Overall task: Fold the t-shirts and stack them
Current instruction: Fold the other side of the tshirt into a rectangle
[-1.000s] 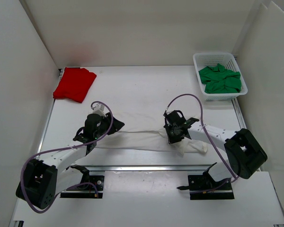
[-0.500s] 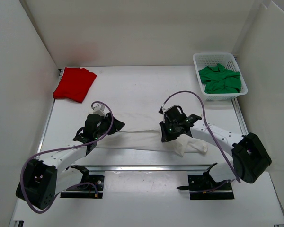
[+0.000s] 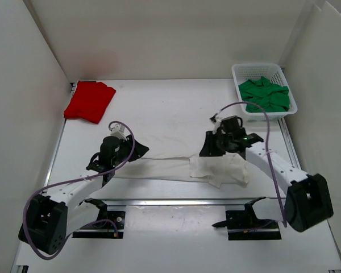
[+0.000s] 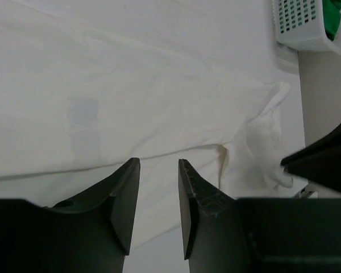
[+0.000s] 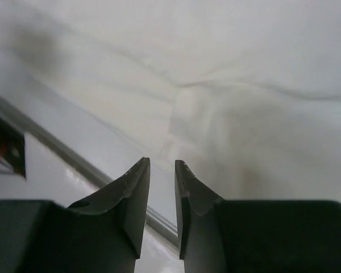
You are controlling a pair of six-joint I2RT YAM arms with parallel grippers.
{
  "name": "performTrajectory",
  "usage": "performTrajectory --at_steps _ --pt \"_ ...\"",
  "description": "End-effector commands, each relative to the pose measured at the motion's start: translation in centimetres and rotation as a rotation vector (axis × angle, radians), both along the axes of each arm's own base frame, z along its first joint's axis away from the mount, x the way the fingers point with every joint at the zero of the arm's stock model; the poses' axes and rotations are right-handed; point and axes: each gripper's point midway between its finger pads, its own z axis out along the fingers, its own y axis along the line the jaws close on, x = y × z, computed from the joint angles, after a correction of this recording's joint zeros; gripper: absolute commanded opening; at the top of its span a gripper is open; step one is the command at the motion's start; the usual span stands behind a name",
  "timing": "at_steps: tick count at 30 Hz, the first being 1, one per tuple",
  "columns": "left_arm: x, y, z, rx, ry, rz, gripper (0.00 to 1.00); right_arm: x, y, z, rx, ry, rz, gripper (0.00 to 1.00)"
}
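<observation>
I see the red t-shirt (image 3: 89,101) folded at the far left corner of the table (image 3: 170,108). Left gripper (image 4: 155,170): jaws partly apart at the left end of the white t-shirt (image 3: 165,168), which lies drawn out along the near edge. I cannot tell whether cloth is pinched. Right gripper (image 5: 162,168): jaws narrowly apart, empty, above the bunched right end. The green t-shirt (image 3: 264,95) lies in the basket (image 3: 238,73).

Right tool (image 5: 162,170) slightly parted, empty, above white t-shirt (image 5: 244,114)

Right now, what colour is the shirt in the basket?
The t-shirt in the mesh basket is green; the top view shows it best.
</observation>
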Motion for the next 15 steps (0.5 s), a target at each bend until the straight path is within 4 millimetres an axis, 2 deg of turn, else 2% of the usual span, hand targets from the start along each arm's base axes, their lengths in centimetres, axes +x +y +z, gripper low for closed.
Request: performTrajectory --at_steps 1,3,4,6,10,13,15 --pt "-0.2 -1.9 2.0 0.025 -0.068 -0.067 0.43 3.5 -3.1 3.0 0.111 -0.120 -0.180 0.23" --pt "-1.1 -4.5 2.2 0.037 -0.077 -0.146 0.44 6.2 -7.9 2.6 0.114 -0.189 -0.412 0.21" --pt "-1.4 -5.1 2.0 0.047 -0.073 -0.167 0.44 6.8 -9.1 2.3 0.109 -0.215 -0.467 0.21" --pt "-2.8 -8.1 2.0 0.042 -0.077 -0.275 0.43 8.1 -13.6 0.5 0.074 -0.265 -0.659 0.23" --pt "-4.8 -12.4 0.5 0.049 -0.034 -0.423 0.44 9.7 -18.5 -1.4 0.072 -0.271 -0.824 0.29" --pt "-5.8 -14.2 -0.4 0.058 -0.027 -0.479 0.44 10.9 -19.6 -1.9 0.062 -0.272 -0.840 0.34" --pt "-6.5 -14.8 -1.8 0.067 0.007 -0.504 0.43 12.0 -20.2 -2.0 0.039 -0.297 -0.840 0.36"
